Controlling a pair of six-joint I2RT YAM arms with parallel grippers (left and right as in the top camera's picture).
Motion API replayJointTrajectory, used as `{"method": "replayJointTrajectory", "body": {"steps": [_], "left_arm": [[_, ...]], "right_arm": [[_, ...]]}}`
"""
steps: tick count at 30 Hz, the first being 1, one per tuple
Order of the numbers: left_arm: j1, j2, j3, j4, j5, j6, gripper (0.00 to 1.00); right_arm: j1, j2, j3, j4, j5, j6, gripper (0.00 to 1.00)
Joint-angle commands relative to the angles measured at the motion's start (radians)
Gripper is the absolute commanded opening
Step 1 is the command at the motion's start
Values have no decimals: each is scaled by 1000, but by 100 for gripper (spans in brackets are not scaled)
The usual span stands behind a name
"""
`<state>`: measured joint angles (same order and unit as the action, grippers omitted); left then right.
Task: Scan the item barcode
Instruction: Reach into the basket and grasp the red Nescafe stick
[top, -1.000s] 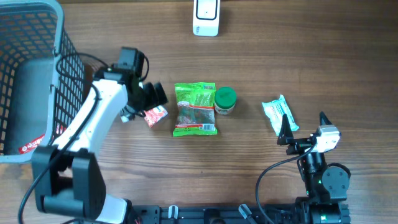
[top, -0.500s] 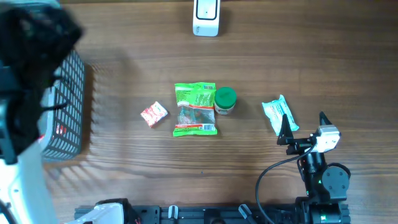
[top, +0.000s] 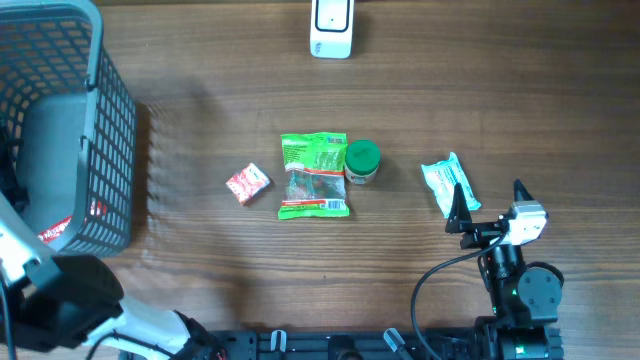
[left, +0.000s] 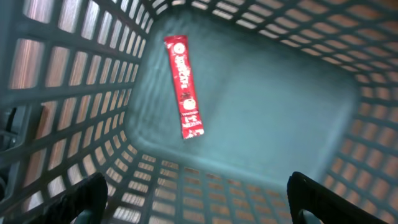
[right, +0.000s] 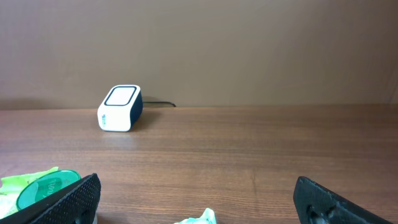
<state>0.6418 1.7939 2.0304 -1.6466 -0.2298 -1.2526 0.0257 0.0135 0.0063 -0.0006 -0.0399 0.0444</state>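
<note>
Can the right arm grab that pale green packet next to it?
Probably yes. The pale green packet lies flat just beside the right tool, which stands wide open. Nothing lies on top of it or blocks the way. The green-lidded jar sits apart, off to one side.

- The long red foil sachet (left: 184, 87) lying in the grey plastic mesh basket (left: 298, 124) carries white print, too blurred to read.
- The green plastic snack packet (top: 314, 175) shows printing too small to read.
</note>
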Motion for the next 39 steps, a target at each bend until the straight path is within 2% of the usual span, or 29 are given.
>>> {"method": "replayJointTrajectory", "body": {"steps": [1, 6, 12, 18, 21, 24, 27, 28, 29, 33, 39], "left_arm": [[11, 87, -18, 0, -14, -75, 89], [15, 113, -213, 148, -33, -92, 88], [71, 113, -502, 399, -33, -91, 91], [74, 113, -679, 622, -33, -90, 98], [74, 113, -752, 703, -32, -89, 98], [74, 113, -824, 789, -32, -87, 79], [74, 113, -877, 842, -29, -87, 38], [74, 113, -885, 848, -29, -88, 12], [74, 113, -887, 847, -29, -88, 4], [74, 106, -865, 845, -19, -72, 4], [74, -4, -701, 818, 146, 124, 4]], "right_arm": [[4, -6, -1, 3, 14, 9, 100], [4, -6, -1, 3, 14, 9, 100], [4, -6, -1, 3, 14, 8, 100], [4, -6, -1, 3, 14, 9, 100], [4, -6, -1, 3, 14, 8, 99], [4, -6, -1, 3, 14, 9, 100], [4, -6, -1, 3, 14, 8, 100], [4, -6, -1, 3, 14, 9, 100], [4, -6, -1, 3, 14, 9, 100], [4, -6, -1, 3, 14, 8, 100], [4, -6, -1, 3, 14, 9, 100]]}}
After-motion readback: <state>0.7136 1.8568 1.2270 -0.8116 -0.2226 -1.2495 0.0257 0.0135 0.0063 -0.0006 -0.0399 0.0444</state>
